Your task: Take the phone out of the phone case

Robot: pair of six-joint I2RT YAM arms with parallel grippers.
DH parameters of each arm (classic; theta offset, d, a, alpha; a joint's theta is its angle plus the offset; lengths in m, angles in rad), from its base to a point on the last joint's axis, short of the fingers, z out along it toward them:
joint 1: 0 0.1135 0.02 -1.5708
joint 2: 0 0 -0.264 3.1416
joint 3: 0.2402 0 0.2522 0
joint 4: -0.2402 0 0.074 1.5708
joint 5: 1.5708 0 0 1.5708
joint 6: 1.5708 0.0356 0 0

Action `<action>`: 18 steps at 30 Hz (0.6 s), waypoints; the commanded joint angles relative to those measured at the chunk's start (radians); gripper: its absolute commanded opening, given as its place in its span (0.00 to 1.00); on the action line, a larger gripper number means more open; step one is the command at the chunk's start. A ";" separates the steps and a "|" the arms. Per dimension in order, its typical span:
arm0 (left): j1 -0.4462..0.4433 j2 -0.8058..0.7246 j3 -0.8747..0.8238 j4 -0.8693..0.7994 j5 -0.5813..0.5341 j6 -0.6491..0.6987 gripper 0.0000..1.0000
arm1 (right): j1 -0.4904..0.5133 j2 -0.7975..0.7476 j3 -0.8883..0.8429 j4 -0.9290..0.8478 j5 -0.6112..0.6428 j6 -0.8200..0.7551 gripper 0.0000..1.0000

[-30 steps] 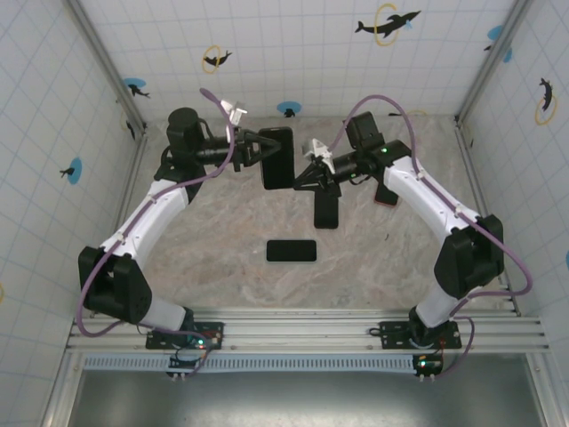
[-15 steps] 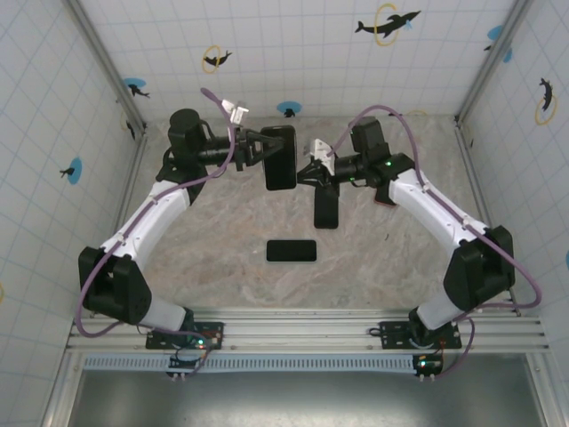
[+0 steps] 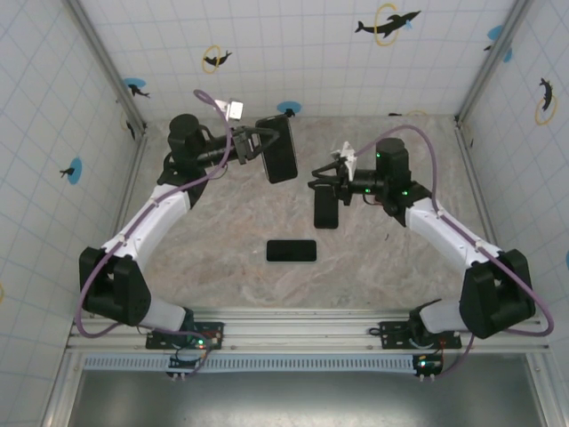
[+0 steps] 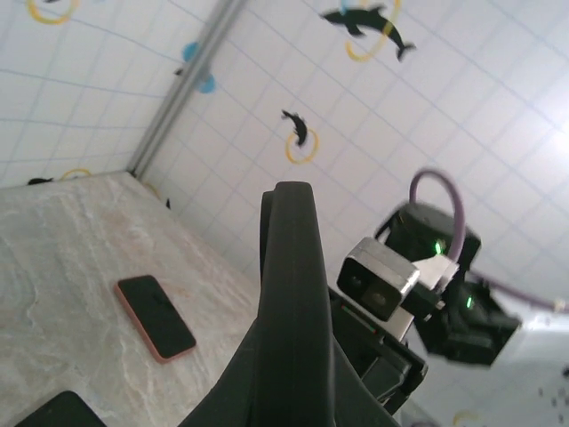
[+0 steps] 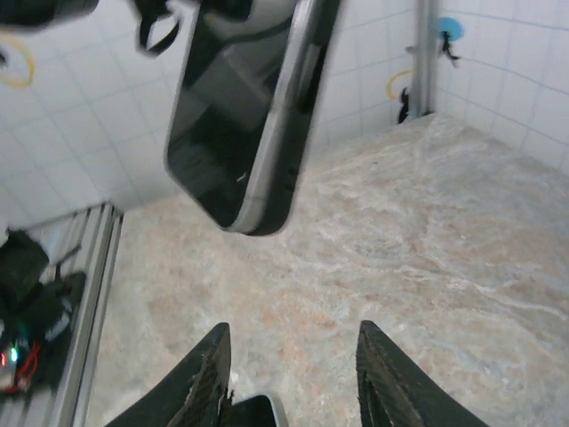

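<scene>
Above the back of the table point(image 3: 213, 240), towards 12 o'clock, a black phone point(image 3: 279, 149) is held off the surface, clamped at its 9 o'clock edge by the left gripper point(image 3: 261, 146). Whether a case is on it cannot be told. The right gripper point(image 3: 320, 182) is seen at the phone's 4 o'clock, clear of it, fingers point(image 5: 207, 378) spread and empty. A second phone point(image 3: 326, 211) is laid flat at that gripper's 6 o'clock.
</scene>
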 commanded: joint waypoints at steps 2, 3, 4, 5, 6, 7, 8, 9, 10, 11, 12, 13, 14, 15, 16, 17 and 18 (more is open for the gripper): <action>0.004 -0.038 -0.037 0.169 -0.154 -0.284 0.00 | -0.016 -0.044 -0.132 0.458 0.018 0.504 0.41; 0.003 -0.039 -0.048 0.178 -0.170 -0.323 0.00 | -0.012 -0.052 -0.143 0.460 0.036 0.523 0.41; 0.000 -0.040 -0.056 0.199 -0.173 -0.354 0.00 | -0.008 -0.057 -0.151 0.452 0.049 0.531 0.41; -0.003 -0.041 -0.065 0.224 -0.178 -0.389 0.00 | -0.004 -0.061 -0.161 0.439 0.076 0.542 0.41; -0.004 -0.044 -0.069 0.242 -0.183 -0.406 0.00 | -0.005 -0.064 -0.169 0.438 0.079 0.548 0.41; -0.008 -0.047 -0.067 0.228 -0.187 -0.397 0.00 | -0.006 -0.065 -0.178 0.448 0.081 0.559 0.41; -0.012 -0.051 -0.060 0.185 -0.196 -0.376 0.00 | -0.005 -0.067 -0.190 0.472 0.091 0.586 0.41; -0.014 -0.054 -0.062 0.167 -0.207 -0.371 0.00 | -0.003 -0.066 -0.199 0.506 0.095 0.621 0.41; -0.014 -0.056 -0.071 0.179 -0.214 -0.392 0.00 | -0.002 -0.062 -0.203 0.534 0.096 0.652 0.41; -0.014 -0.054 -0.084 0.206 -0.219 -0.434 0.00 | 0.002 -0.055 -0.202 0.549 0.106 0.687 0.42; -0.017 -0.051 -0.096 0.232 -0.226 -0.474 0.00 | 0.006 -0.047 -0.201 0.554 0.118 0.718 0.42; -0.023 -0.051 -0.107 0.252 -0.236 -0.502 0.00 | 0.011 -0.040 -0.201 0.570 0.116 0.743 0.42; -0.028 -0.053 -0.118 0.267 -0.251 -0.520 0.00 | 0.019 -0.032 -0.206 0.606 0.119 0.783 0.42; -0.037 -0.057 -0.123 0.273 -0.270 -0.524 0.00 | 0.028 -0.025 -0.214 0.645 0.132 0.823 0.42; -0.043 -0.060 -0.125 0.273 -0.282 -0.524 0.00 | 0.036 -0.020 -0.216 0.679 0.141 0.851 0.42; -0.052 -0.060 -0.126 0.273 -0.292 -0.526 0.00 | 0.043 -0.014 -0.215 0.701 0.148 0.876 0.42; -0.057 -0.059 -0.128 0.277 -0.300 -0.535 0.00 | 0.049 -0.011 -0.210 0.713 0.157 0.891 0.42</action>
